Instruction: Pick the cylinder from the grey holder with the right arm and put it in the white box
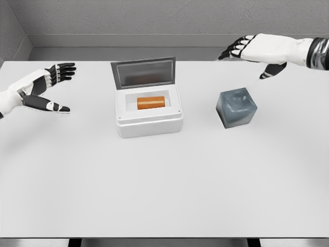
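Nearest: bare stretch of flat white tabletop (164, 195), nothing on it.

Mid-table, centre: white rectangular box (149, 117) with grey hinged lid (143, 72) standing open at the back. Orange cylinder (151, 102) lying on its side inside the box cavity, long axis left-right, apart from the walls as far as visible. Looks like placement already done.

Right of the box, well apart: grey translucent cube-shaped holder (236, 107), recess on top empty.

Left side, level with the box: white-and-black left hand (45, 88), fingers spread, thumb apart below them, holding nothing, hovering over the table.

Far right, behind and above the holder: white-and-black right hand (253, 50), palm down, fingers extended and loose, thumb hanging, nothing held. Not touching holder or box.

Handling guess on the cylinder: rigid, smooth, probably light; likely slippery on the curved face and prone to rolling when laid flat. Best hold if regrasp needed: across the middle of the barrel, thumb opposing fingers, from above. Cavity walls close on the long sides, so little finger clearance there.
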`<action>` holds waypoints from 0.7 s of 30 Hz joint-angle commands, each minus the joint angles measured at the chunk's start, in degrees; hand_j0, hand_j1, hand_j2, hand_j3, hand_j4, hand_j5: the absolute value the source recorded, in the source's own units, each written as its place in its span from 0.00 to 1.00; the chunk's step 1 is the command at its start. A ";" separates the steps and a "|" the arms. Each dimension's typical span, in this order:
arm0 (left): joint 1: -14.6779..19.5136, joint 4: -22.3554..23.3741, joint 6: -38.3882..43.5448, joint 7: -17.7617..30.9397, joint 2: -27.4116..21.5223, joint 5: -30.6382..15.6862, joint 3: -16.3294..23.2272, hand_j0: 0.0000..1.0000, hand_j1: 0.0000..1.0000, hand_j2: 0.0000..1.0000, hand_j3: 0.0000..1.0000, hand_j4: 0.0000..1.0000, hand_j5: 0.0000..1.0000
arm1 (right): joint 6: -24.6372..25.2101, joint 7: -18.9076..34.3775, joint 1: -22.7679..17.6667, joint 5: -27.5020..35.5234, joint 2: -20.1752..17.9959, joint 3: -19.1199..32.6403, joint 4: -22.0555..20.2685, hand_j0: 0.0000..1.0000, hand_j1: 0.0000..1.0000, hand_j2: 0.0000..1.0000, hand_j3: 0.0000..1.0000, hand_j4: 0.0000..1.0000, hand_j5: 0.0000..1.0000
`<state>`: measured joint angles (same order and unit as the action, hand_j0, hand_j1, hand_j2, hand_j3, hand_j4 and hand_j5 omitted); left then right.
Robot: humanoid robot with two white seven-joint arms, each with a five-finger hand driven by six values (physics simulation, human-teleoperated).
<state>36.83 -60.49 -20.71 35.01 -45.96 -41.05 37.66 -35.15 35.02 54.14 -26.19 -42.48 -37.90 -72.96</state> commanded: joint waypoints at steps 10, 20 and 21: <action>9.40 18.04 8.94 -0.01 20.91 18.02 -2.32 1.00 1.00 1.00 1.00 1.00 1.00 | 0.15 -0.02 -0.70 0.17 -0.50 1.07 0.10 1.00 1.00 1.00 1.00 1.00 1.00; 9.92 21.03 9.20 -0.01 23.99 21.54 -14.54 1.00 1.00 1.00 1.00 1.00 1.00 | 0.15 -0.02 -1.32 0.09 -0.33 0.46 -0.25 1.00 1.00 1.00 1.00 1.00 1.00; 9.92 19.71 9.20 -0.01 23.90 21.45 -14.28 1.00 1.00 1.00 1.00 1.00 1.00 | 0.15 -0.02 -1.23 0.17 -0.41 0.46 -0.78 1.00 1.00 1.00 1.00 1.00 1.00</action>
<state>46.67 -39.98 -11.49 35.00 -22.21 -19.41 24.25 -35.16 35.03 52.91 -26.28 -42.82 -37.44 -73.31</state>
